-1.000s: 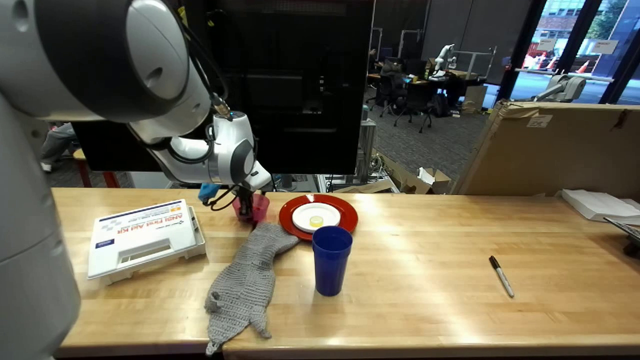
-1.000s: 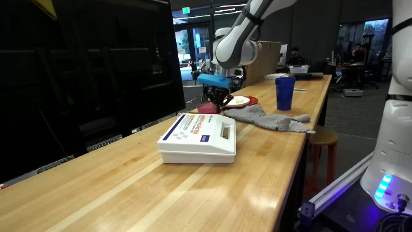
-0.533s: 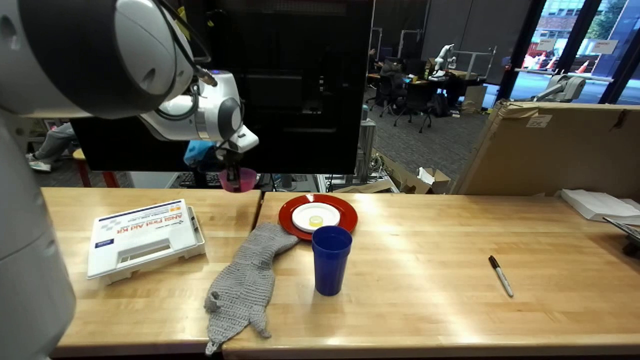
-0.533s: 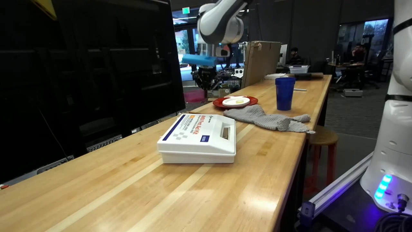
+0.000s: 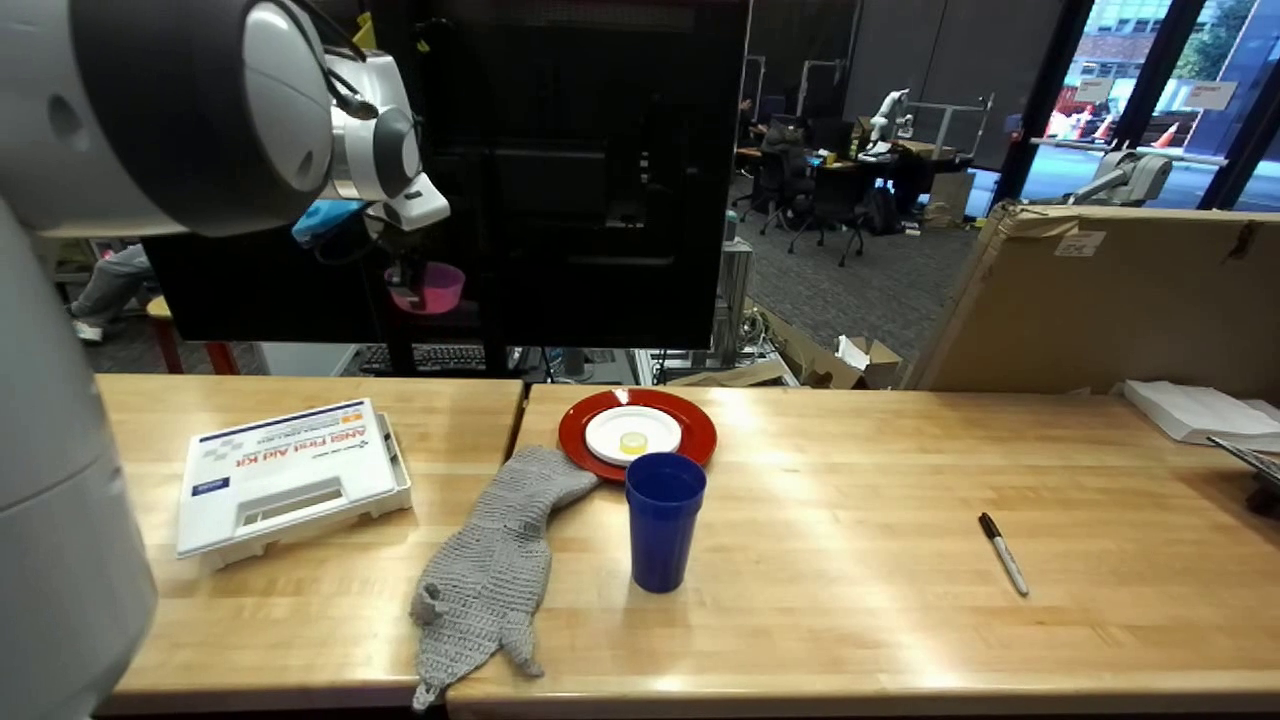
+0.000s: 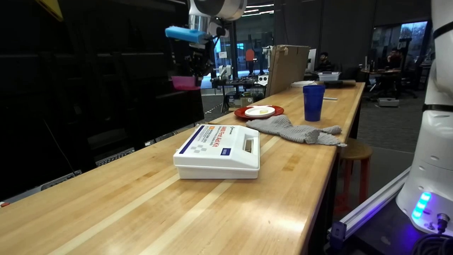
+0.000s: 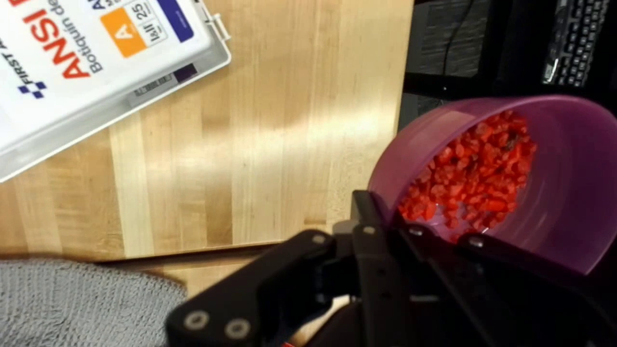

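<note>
One pink bowl (image 5: 440, 288), near rim pinched in my closed pincer (image 7: 384, 218). Likely light, slick plastic; best held there.

My wrist view looks down past my gripper (image 7: 384, 216), close above a pink bowl (image 7: 573, 164). An exterior view faces across the surface (image 5: 850, 620) from beside my arm (image 5: 60, 420); an exterior view looks lengthwise, white case (image 6: 216, 156) nearest. Both exterior views share the blue cup (image 5: 662, 545).

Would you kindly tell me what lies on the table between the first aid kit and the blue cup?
A gray knitted cloth lies between the first aid kit and the blue cup; both exterior views show it.
</note>
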`<state>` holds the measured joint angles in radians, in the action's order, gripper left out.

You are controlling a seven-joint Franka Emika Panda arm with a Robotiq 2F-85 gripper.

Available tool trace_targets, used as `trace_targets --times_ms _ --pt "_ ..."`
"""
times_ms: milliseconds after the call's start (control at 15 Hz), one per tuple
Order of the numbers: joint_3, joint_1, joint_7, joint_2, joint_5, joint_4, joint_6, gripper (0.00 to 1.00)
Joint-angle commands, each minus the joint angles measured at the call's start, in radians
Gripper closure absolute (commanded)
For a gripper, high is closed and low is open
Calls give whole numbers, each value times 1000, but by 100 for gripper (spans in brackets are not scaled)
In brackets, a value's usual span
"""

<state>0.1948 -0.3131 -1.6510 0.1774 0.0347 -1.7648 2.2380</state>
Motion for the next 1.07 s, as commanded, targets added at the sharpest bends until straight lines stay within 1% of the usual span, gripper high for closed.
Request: trace_targets --times_ms 0,200,333,533,733,1000 --pt "-15 -6 -137 -40 35 37 -51 99" --pt "-22 -3 -240 -89 82 42 -114 99" --pt "-17 -2 -318 -118 122 43 -167 99" --pt "-2 6 -423 -168 150 16 -222 99" --pt "10 17 -527 -224 153 -37 -248 99" --pt "20 43 -625 -301 134 -151 -231 99"
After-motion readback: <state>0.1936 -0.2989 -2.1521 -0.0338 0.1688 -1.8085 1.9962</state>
